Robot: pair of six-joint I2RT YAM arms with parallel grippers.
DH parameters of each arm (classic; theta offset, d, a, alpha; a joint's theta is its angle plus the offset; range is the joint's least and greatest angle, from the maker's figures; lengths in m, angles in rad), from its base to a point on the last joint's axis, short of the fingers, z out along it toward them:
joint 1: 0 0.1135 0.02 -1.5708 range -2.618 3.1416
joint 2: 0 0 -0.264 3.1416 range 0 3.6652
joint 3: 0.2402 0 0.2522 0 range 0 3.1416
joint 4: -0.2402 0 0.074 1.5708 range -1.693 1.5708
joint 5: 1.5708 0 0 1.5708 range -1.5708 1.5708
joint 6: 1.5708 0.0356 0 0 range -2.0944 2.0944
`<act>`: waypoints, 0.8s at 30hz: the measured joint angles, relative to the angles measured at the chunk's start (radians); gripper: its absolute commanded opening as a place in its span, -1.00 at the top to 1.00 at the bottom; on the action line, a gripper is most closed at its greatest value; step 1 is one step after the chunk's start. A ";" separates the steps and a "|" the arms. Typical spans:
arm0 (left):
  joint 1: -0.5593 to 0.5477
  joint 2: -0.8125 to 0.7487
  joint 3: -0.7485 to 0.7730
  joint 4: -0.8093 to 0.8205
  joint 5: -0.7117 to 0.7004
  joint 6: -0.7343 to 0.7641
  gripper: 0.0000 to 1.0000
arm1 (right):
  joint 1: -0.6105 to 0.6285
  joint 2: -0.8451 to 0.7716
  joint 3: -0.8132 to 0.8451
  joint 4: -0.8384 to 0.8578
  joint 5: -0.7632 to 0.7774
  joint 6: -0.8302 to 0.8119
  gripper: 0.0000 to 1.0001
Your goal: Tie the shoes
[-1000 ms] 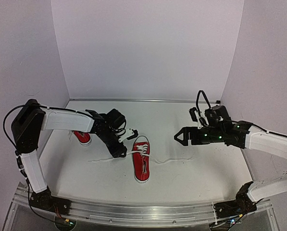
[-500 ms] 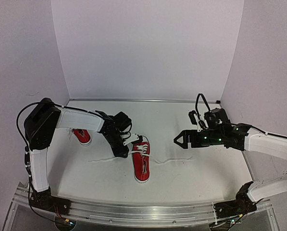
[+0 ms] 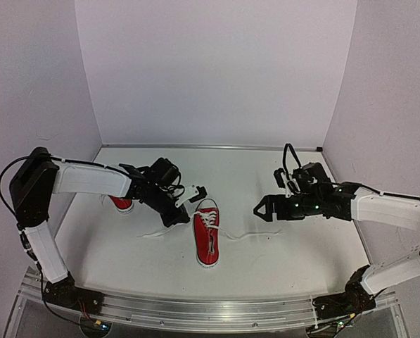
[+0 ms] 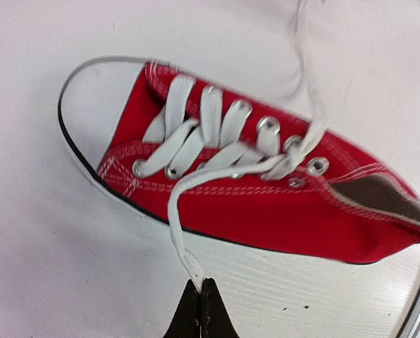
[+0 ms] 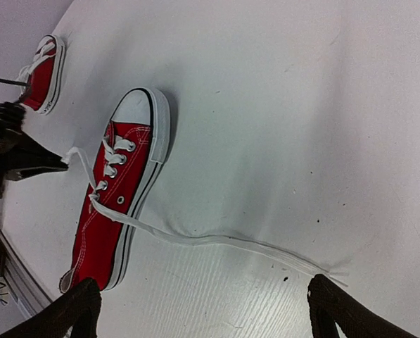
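White tabletop (image 3: pixel 287 267), walled in pale lilac, carries both shoes. One red sneaker (image 3: pixel 208 238) lies near the middle, untied. The other sneaker (image 3: pixel 122 203) sits well apart to the left, half hidden behind the left arm. From the middle shoe's upper eyelets the left lace (image 4: pixel 176 229) runs out to the left gripper (image 4: pixel 199 304), whose fingers are pressed together on the lace partway along, short of its end. The right lace (image 5: pixel 231 243) trails flat across the table toward the right gripper (image 5: pixel 206 310), which hangs above it with fingers spread wide, holding nothing. I see three risks. Only the fingertips pinch the lace, so a tug could slip it free. Nothing pins the shoe, so pulling may drag or twist it instead of tensioning the lace. The flat right lace may also evade a grasp.
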 measured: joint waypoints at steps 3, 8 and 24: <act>-0.006 -0.069 -0.038 0.101 0.048 -0.031 1.00 | 0.000 0.028 0.000 -0.011 0.009 0.013 -0.79; -0.026 -0.089 -0.073 0.259 0.106 -0.082 1.00 | 0.000 0.106 0.005 -0.059 0.037 0.039 -0.63; -0.087 -0.058 -0.123 0.465 0.139 -0.126 1.00 | 0.000 0.297 0.035 -0.133 0.152 0.156 -0.38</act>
